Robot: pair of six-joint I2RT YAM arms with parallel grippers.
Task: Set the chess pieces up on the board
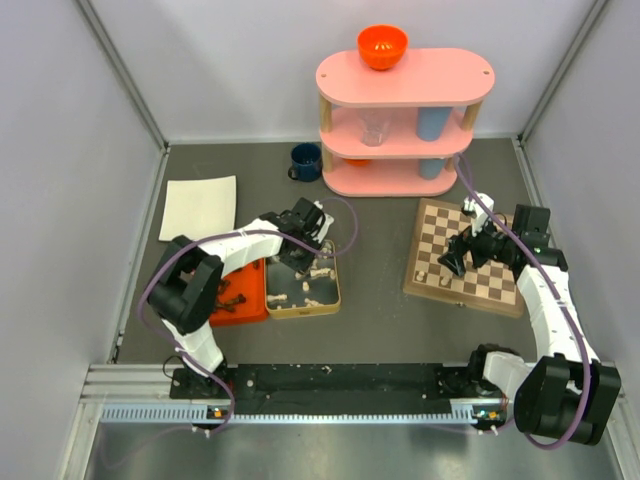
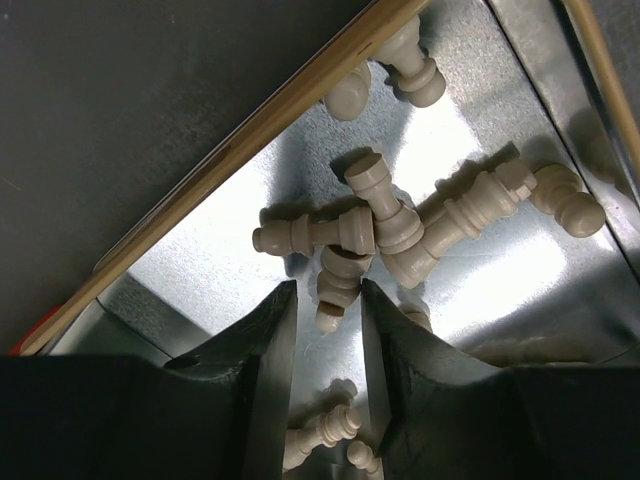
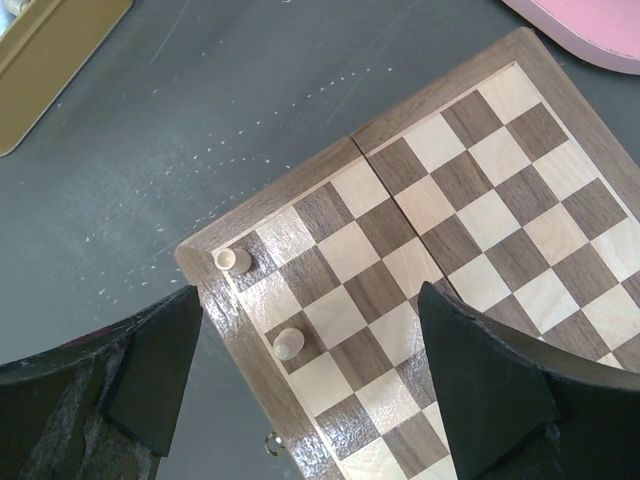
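My left gripper [image 1: 298, 255] hangs low inside the silver tin [image 1: 303, 311]. In the left wrist view its jaws [image 2: 328, 290] stand a narrow gap apart, with the head of a lying cream piece [image 2: 340, 275] at their tips; they do not touch it. Several more cream pieces [image 2: 400, 215] lie heaped on the tin floor. My right gripper [image 1: 455, 262] is wide open and empty above the near left corner of the board [image 1: 440, 225]. In the right wrist view [image 3: 310, 298] two cream pieces [image 3: 233, 260] [image 3: 288, 344] stand on the board's [image 3: 470, 190] edge column.
An orange tray [image 1: 245, 312] holding dark pieces [image 1: 232, 298] sits left of the tin. A pink shelf [image 1: 405, 110] with an orange bowl [image 1: 382, 46] stands at the back. A blue mug [image 1: 306, 161] and a white cloth [image 1: 198, 207] lie at the back left.
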